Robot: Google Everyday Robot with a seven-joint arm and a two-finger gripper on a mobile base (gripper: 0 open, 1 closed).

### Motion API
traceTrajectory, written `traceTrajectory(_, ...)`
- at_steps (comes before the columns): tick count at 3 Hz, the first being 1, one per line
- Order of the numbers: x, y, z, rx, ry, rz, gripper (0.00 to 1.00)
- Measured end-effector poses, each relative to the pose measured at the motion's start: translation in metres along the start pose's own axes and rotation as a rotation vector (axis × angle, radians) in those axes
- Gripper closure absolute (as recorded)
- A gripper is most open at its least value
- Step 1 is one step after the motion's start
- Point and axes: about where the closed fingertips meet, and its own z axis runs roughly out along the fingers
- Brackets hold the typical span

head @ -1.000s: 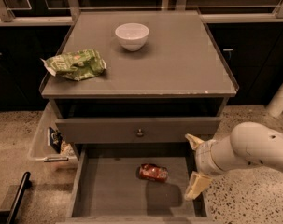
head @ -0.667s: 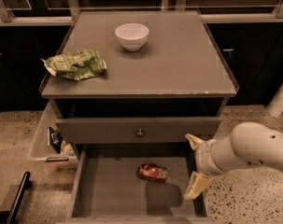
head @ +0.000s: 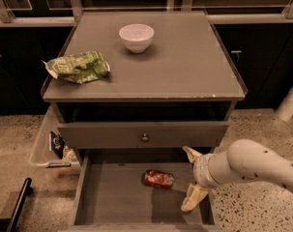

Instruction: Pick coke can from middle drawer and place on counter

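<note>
**Coke can**: lies on its side on the floor of the middle drawer, right of centre, touching no wall. The drawer stands pulled open.

**Tool**: over the drawer's right end, just beside the can. Its fingers are spread wide and hold nothing.

**Tabletop**: carries a white bowl at the back and a green snack bag at the left.

**Handling note:** you are on the reach. Bring the tool left until its fingers straddle the can's round body, not its ends. Go low before you close, since a lying can will likely roll if one finger nudges it first. On the lift, mind the drawer front above.
</note>
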Motion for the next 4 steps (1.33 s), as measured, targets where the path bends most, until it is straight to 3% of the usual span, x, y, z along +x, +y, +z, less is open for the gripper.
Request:
traceTrajectory(2, 0.012, 0.003, 0.079, 0.026, -0.108, -0.047, 0.00)
traceTrajectory(4, 0.023, -0.005, 0.134, 0.019, -0.139, -0.088, 0.00)
